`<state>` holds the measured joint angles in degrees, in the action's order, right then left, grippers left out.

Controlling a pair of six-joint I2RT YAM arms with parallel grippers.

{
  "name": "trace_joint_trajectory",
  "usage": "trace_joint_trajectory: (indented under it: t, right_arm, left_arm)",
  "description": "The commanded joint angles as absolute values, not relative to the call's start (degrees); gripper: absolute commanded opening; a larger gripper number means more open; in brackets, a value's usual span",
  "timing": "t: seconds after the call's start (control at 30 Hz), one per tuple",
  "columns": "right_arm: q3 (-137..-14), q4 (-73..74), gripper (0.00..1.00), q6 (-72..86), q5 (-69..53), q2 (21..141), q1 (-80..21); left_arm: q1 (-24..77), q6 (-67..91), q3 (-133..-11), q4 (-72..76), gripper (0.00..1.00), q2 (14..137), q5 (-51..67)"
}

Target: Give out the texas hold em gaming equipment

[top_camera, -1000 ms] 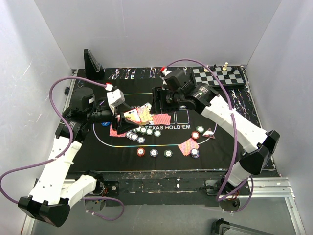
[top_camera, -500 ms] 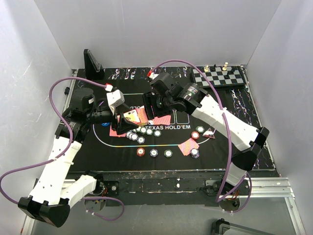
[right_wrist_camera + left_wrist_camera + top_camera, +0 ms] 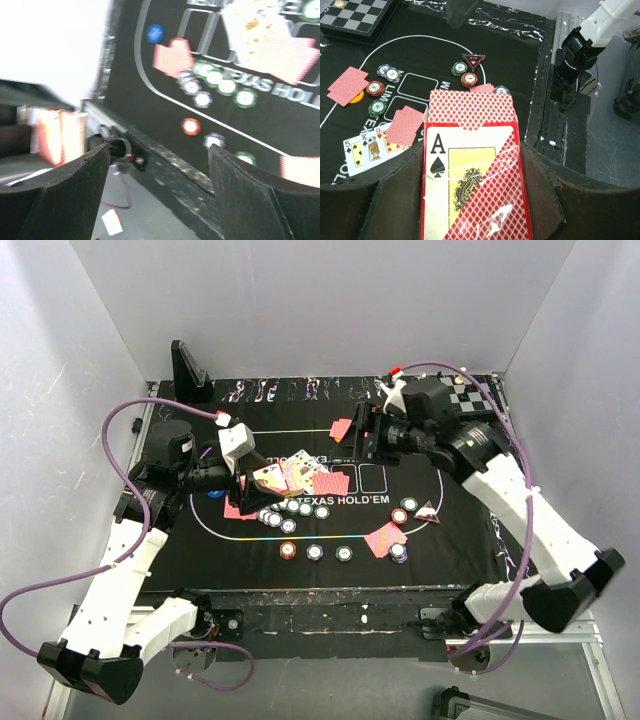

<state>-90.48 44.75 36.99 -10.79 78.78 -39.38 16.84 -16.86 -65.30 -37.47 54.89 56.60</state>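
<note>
Since the deck (image 3: pixel 470 112) is light and slick, hold its long edges: left hand (image 3: pixel 470 192) clamped on it; right hand (image 3: pixel 159 190) apart, empty.

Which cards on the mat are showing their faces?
The three face-up cards side by side: five, king, nine. The other cards on the mat lie red backs up.
</note>
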Motion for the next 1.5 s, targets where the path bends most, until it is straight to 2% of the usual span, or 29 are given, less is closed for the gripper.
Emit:
trace_joint_trajectory:
  t: [0.0, 0.2, 0.67, 0.77, 0.93, 1.0, 1.1, 1.23, 1.3, 1.37, 1.4, 1.43, 1.47]
  right_arm:
    - [-80.97, 18.95, 0.86, 49.36, -31.78, 72.78, -37.53]
    - [-75.59, -1.47, 0.88, 62.12, -43.32, 76.37, -38.05]
    - [-80.59, 0.97, 0.89, 61.61, -44.83, 85.16, -43.50]
    - [-80.51, 0.53, 0.75, 63.28, -45.26, 85.60, -43.77]
    - [-79.28, -2.63, 0.31, 65.12, -45.35, 85.78, -43.95]
    - [-79.19, -3.60, 0.26, 65.74, -45.88, 86.04, -43.95]
    - [-79.10, -4.22, 0.25, 66.27, -46.41, 86.31, -44.12]
    - [-78.84, -5.80, 0.18, 67.15, -46.84, 86.40, -44.30]
    - [-78.66, -5.80, 0.14, 67.15, -46.76, 86.40, -44.39]
    - [-77.96, -5.80, 0.10, 67.15, -46.67, 86.48, -44.47]
    - [-77.52, -5.80, 0.07, 67.24, -46.84, 86.48, -44.47]
    - [-77.00, -5.89, 0.06, 67.15, -46.85, 86.66, -44.47]
    - [-76.38, -5.98, 0.06, 66.97, -46.76, 86.83, -44.47]
  left_arm:
    - [16.88, -16.52, -66.09, -35.42, 0.00, 53.35, 58.27]
    - [16.96, -16.26, -66.80, -35.07, 0.00, 53.61, 58.01]
    - [16.96, -15.29, -67.85, -32.61, 0.00, 55.02, 56.95]
    - [16.96, -15.64, -67.68, -32.61, 0.00, 55.28, 56.43]
    - [16.96, -15.73, -66.80, -32.70, 0.00, 55.11, 55.90]
    - [16.96, -15.56, -66.71, -32.70, 0.00, 55.02, 55.81]
    - [16.96, -15.64, -66.53, -32.96, 0.04, 54.84, 55.20]
    - [16.96, -16.08, -66.36, -33.57, 0.30, 54.93, 54.23]
    - [16.96, -16.08, -66.18, -33.58, 0.55, 54.84, 53.36]
    - [16.88, -15.82, -66.44, -33.49, 0.62, 54.67, 52.65]
    - [16.96, -15.56, -66.53, -33.49, 0.71, 54.58, 52.04]
    - [16.88, -15.38, -66.79, -33.57, 0.90, 54.49, 51.51]
    - [16.96, -15.29, -66.97, -33.84, 0.98, 54.23, 51.16]
